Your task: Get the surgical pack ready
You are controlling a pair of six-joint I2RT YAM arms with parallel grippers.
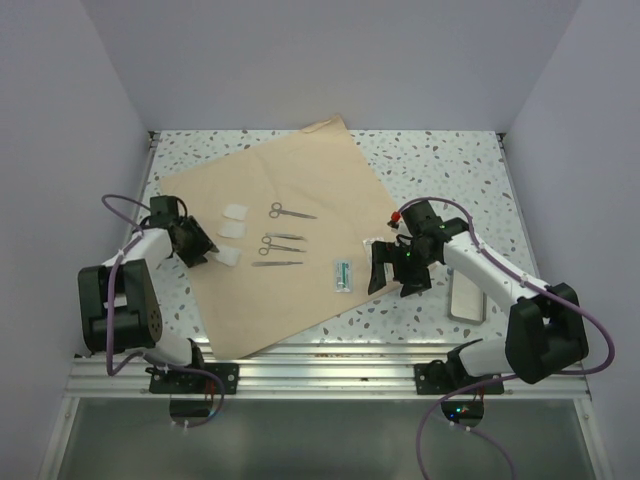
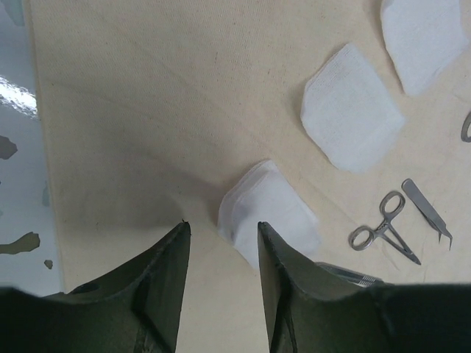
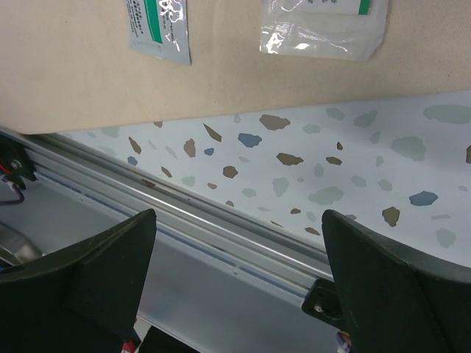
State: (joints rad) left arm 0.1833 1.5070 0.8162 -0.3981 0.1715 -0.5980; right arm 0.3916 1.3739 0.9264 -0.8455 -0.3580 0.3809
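Note:
The surgical pack (image 1: 300, 175) is a wide tan sheet lying flat and slanted on the table. On it lie three white gauze squares (image 1: 231, 230), scissors (image 1: 290, 211), forceps (image 1: 282, 241), tweezers (image 1: 277, 264) and a green-labelled packet (image 1: 343, 273). My left gripper (image 1: 200, 250) hovers over the sheet's left part. In the left wrist view this gripper (image 2: 221, 224) is open with the corner of the nearest gauze (image 2: 272, 209) between its fingertips. My right gripper (image 1: 395, 275) stands wide open and empty off the sheet's right edge.
A small metal tray (image 1: 467, 296) sits on the speckled table at the right. The right wrist view shows the gripper (image 3: 239, 213) over the aluminium rail (image 3: 221, 243), with the green-labelled packet (image 3: 158, 29) and a clear packet (image 3: 324, 26) on the sheet beyond. Grey walls enclose three sides.

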